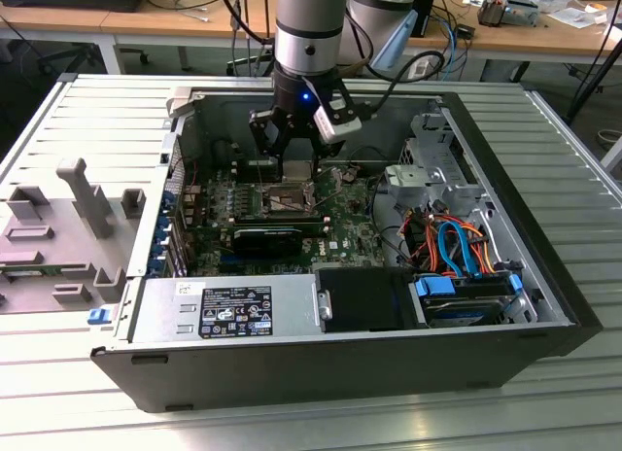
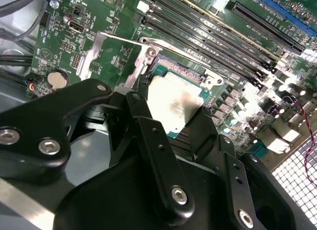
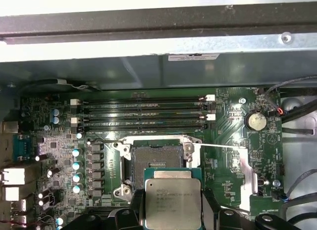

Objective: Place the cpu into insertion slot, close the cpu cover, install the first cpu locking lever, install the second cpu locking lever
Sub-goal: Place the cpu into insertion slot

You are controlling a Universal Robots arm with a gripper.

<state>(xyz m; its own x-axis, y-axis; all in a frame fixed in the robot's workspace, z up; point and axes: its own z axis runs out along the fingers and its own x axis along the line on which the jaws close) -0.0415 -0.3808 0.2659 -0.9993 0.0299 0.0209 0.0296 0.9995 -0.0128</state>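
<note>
The claw (image 3: 172, 208) grips the cpu (image 3: 173, 193) by its edges, holding it close over the uncovered insertion slot (image 3: 157, 159) on the green motherboard (image 3: 233, 165) inside an open computer case (image 1: 340, 373).

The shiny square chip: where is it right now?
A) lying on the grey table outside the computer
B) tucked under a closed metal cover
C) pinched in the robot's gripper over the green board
C: in the first wrist view the chip sits between the black fingers of the gripper, over the green board, and the socket is open with no chip in it.
</note>
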